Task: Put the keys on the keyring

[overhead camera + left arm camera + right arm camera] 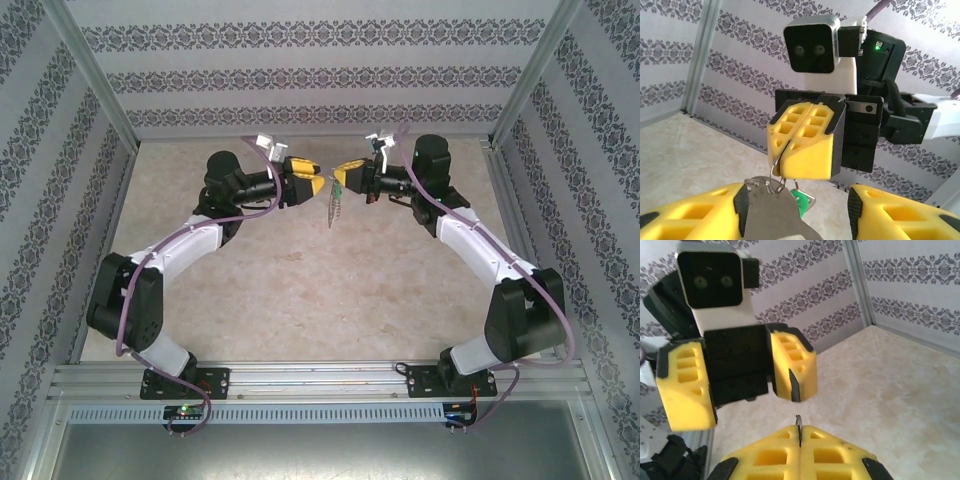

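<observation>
right tool (pixel 807 150) is pressed together, pinching a thin wire loop of the keyring (pixel 773 175) at the very tips of its yellow pads. the rest dangles below, in the upper middle of the overhead view, well above the desk (pixel 300 290). left tool (pixel 797 212) faces it with its jaws spread wide, gripping nothing. a grey flat metal piece (pixel 771 215) hangs between its pads, close to the one at lower left of the frame. the key (pixel 801 201), with its green head, hangs just under the loop, and i cannot tell whether it is threaded on yet. this bunch looks light, hard and slick, and it will likely swing and twist freely. i'd take the key by its green plastic head, broad faces against the pads, since bare metal would slip.
</observation>
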`<state>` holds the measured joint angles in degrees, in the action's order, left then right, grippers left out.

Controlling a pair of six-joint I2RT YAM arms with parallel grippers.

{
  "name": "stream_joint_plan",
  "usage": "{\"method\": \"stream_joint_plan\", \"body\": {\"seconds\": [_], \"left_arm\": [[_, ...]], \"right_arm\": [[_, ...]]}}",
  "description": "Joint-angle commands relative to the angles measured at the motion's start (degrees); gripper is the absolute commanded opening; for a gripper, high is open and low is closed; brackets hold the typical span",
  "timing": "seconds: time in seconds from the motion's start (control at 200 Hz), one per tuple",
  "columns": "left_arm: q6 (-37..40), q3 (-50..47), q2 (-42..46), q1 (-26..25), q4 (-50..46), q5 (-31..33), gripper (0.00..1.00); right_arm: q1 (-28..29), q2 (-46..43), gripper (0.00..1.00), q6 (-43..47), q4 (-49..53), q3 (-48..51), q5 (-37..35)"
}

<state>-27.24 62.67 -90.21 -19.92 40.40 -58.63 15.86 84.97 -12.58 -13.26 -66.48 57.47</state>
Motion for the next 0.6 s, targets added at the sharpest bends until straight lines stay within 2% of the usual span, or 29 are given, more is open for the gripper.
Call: {"method": "stream_joint_plan", "body": {"seconds": [0.0, 0.09, 0.235, 0.38, 0.5, 0.595], "left_arm": [[8.97, 4.18, 2.55, 0.89, -11.21, -0.11, 0.56], [12.06, 6.37, 1.95, 1.24, -16.61, -1.1, 0.58], [18.79, 11.41, -0.03, 1.58, -28.24, -1.84, 0.61], [25.65, 16.79, -2.64, 1.6, -39.51, -2.09, 0.63], [27.82, 20.16, -5.14, 1.6, -43.87, -3.27, 0.62], [28.78, 22.5, -6.71, 1.61, -46.59, -5.31, 0.58]], "right_arm": [[-0.22, -2.02, 0.0, 13.18, 13.63, -5.06, -2.25], [-0.01, -1.27, 0.0, 19.4, 21.52, -8.58, -2.95], [0.87, -0.19, 0.0, 25.28, 28.71, -12.59, -5.66], [1.28, 1.48, 0.0, 28.38, 33.15, -15.36, -5.97], [1.71, 2.26, 0.0, 29.67, 34.76, -16.26, -5.51], [1.73, 2.58, 0.0, 29.98, 35.19, -16.49, -4.1]]}}
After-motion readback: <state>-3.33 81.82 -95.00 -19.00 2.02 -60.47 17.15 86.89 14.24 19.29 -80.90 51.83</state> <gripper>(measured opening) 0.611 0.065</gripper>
